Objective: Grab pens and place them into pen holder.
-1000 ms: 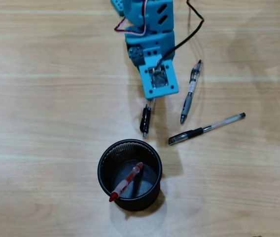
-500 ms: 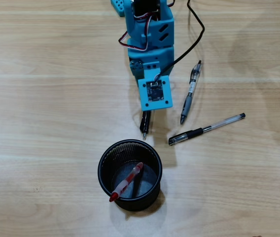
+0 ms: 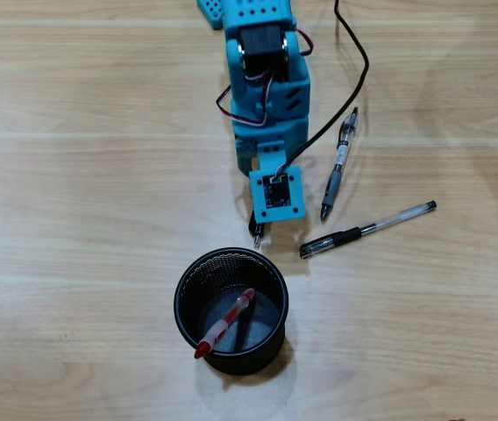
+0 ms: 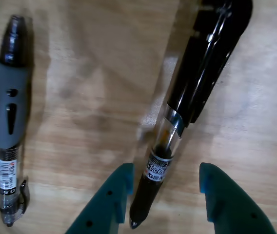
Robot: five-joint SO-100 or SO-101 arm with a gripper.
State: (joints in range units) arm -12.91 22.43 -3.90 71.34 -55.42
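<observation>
Pens: red one (image 3: 224,323) already in the mesh holder (image 3: 184,282), three left. Black capped pen (image 4: 177,122) lies between the parted teal gripper (image 4: 165,178) jaws, not clamped; grey-grip pen (image 4: 10,107) off to its left in wrist view; clear-barrel pen (image 3: 367,230) beside

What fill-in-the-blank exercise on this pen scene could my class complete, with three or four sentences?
1. The pen already inside the holder is ____ in colour.
2. In the overhead view, ____ pens lie on the table outside the holder.
3. In the wrist view, the black pen lies ____ the teal jaws.
4. The pen with the grey grip lies to the ____ of the jaws in the wrist view.

Missing words: red; three; between; left
</observation>
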